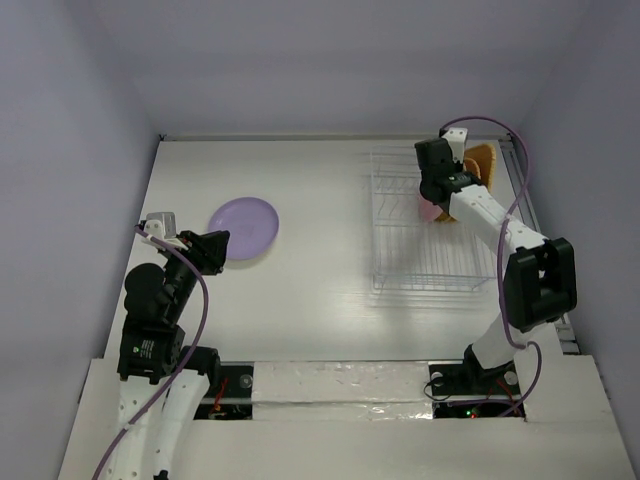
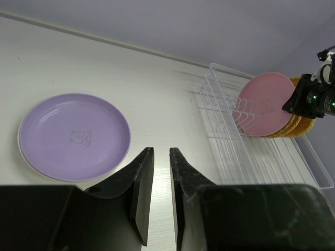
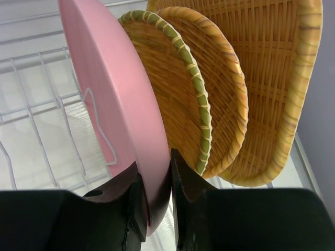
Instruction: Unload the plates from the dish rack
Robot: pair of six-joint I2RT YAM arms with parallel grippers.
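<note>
Unloading partly done, more than half remaining by my judgement.
- Lavender plate (image 1: 243, 226) lying flat on worktop (image 1: 320, 300), well apart from dish rack (image 1: 430, 285).
- Left pincer (image 2: 159, 157) hovering near it, jaws narrowly parted, gripping nothing.
- Right pincer (image 3: 154, 180) pinching rim of pink plate (image 3: 104, 89); plate standing upright in rack, not yet out.
- Three orange woven plates (image 3: 230, 78) standing behind it, awaiting removal.
</note>
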